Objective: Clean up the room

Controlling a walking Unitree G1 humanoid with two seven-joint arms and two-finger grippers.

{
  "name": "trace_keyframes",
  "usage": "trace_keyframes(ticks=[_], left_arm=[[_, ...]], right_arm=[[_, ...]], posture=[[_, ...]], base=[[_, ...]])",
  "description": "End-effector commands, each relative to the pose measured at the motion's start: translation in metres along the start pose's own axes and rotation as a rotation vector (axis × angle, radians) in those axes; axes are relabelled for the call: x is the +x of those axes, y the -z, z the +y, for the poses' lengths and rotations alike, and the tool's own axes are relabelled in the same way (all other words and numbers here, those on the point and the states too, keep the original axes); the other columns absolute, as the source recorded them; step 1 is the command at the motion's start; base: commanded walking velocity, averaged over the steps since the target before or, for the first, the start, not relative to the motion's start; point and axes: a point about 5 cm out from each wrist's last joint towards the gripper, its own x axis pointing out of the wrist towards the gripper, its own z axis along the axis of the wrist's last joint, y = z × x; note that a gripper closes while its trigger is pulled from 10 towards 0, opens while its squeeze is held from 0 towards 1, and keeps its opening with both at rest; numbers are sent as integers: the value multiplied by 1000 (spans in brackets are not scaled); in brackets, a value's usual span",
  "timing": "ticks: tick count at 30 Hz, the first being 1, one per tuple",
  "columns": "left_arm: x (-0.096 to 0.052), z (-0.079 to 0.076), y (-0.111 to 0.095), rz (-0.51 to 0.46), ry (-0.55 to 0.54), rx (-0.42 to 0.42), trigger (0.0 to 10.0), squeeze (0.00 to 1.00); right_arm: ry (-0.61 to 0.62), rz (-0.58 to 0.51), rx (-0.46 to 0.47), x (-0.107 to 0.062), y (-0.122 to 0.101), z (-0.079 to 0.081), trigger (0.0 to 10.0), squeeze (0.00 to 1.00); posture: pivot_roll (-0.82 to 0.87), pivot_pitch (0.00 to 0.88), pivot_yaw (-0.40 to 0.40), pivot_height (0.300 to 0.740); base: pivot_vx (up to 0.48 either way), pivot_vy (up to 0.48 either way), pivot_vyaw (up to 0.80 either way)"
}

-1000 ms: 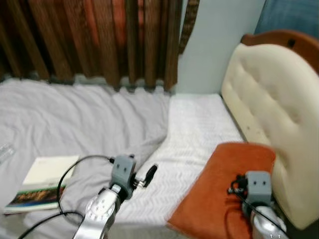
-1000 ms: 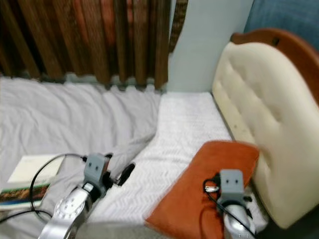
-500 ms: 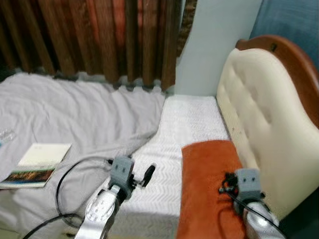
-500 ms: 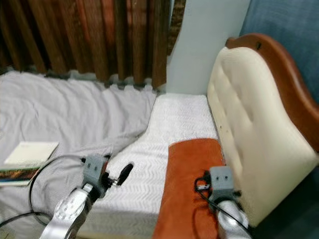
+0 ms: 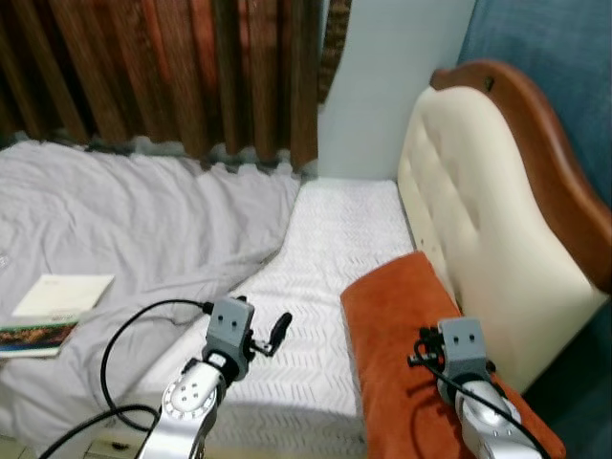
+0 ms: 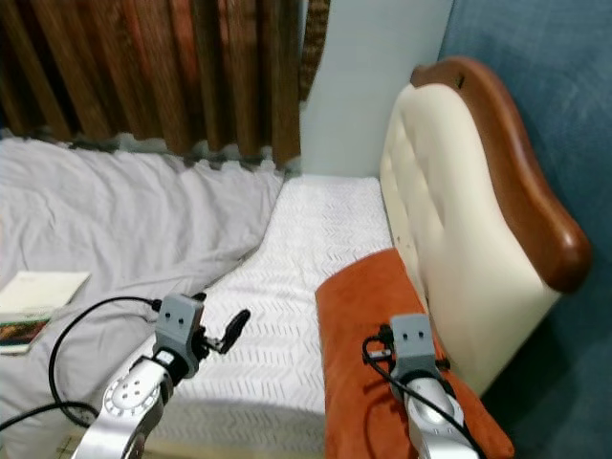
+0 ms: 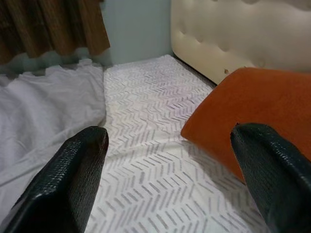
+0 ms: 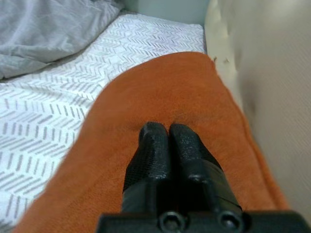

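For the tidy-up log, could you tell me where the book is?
The book lies on the grey blanket, far left of the bed, left of the left gripper.

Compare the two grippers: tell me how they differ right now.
The left gripper has its fingers spread wide and hovers over the white patterned sheet, holding nothing. The right gripper has its fingers pressed together, tips against the orange pillow by the cream headboard. Both have black textured fingers and point along the bed.
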Motion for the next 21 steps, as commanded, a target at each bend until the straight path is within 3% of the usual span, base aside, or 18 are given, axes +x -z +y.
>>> trace_keyframes(ticks=[1,17,21], left_arm=[[2,0,-2,-3,12,11,10000,0],[3,-5,1,19,62,45,10000,0],[4,-5,2,25,63,43,10000,0]], right_arm=[[1,-112,-12,5,-23,-1,0,0],[49,-65,30,6,-12,-6,0,0],[50,-66,33,5,-11,-6,0,0]], posture=[[56,0,-88,740],[56,0,-81,740],[53,0,-79,740]], base=[[472,0,0],[474,0,0],[0,0,0]])
